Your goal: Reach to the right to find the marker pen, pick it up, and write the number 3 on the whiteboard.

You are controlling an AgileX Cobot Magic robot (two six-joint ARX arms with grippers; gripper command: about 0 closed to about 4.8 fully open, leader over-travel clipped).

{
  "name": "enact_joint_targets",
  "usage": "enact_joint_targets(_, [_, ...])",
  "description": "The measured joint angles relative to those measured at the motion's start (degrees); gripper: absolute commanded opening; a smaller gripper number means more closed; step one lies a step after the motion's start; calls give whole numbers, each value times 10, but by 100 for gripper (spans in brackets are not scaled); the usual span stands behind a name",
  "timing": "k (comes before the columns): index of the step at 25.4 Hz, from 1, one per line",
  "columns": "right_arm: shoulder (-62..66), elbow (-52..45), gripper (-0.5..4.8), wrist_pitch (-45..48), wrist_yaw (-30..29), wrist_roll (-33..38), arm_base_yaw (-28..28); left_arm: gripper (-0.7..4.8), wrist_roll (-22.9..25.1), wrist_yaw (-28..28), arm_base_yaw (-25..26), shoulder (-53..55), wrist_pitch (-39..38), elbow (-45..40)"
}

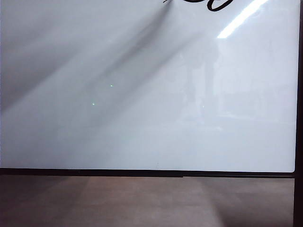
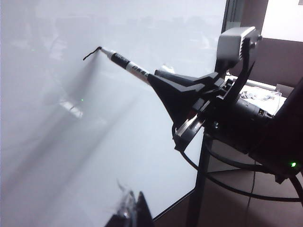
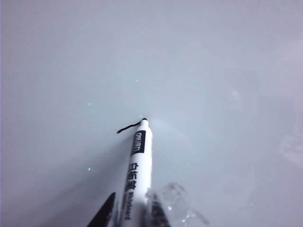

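Right gripper (image 2: 152,78): matte black, wedge-shaped fingers tapering to a narrow tip. At its upper right, a grey box-shaped camera housing (image 2: 235,43) on a black bracket; below it a silver metal rail (image 2: 187,130). Black cylindrical wrist body, small green indicator light (image 2: 293,164), looping black cables (image 2: 227,182). Left gripper (image 2: 132,213): black finger tip paired with a clear plastic pad.

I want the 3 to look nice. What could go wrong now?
The right hand holds the pen far back from its tip, so the tip may wobble and make the line shaky. Only a short stroke is on the whiteboard so far. If the pen slips in the hand, the tip could lift off and leave a gap.
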Motion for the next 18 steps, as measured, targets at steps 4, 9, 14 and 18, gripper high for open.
enact_joint_targets(4, [0, 0, 39, -5, 7, 0, 0, -6, 0, 0, 0, 0, 0, 0])
enact_joint_targets(9, [-2, 0, 39, -14, 17, 0, 1, -6, 0, 0, 0, 0, 0, 0])
enact_joint_targets(14, [-2, 0, 39, -22, 17, 0, 1, -6, 0, 0, 0, 0, 0, 0])
enact_joint_targets(18, [-14, 0, 39, -53, 17, 0, 1, -6, 0, 0, 0, 0, 0, 0])
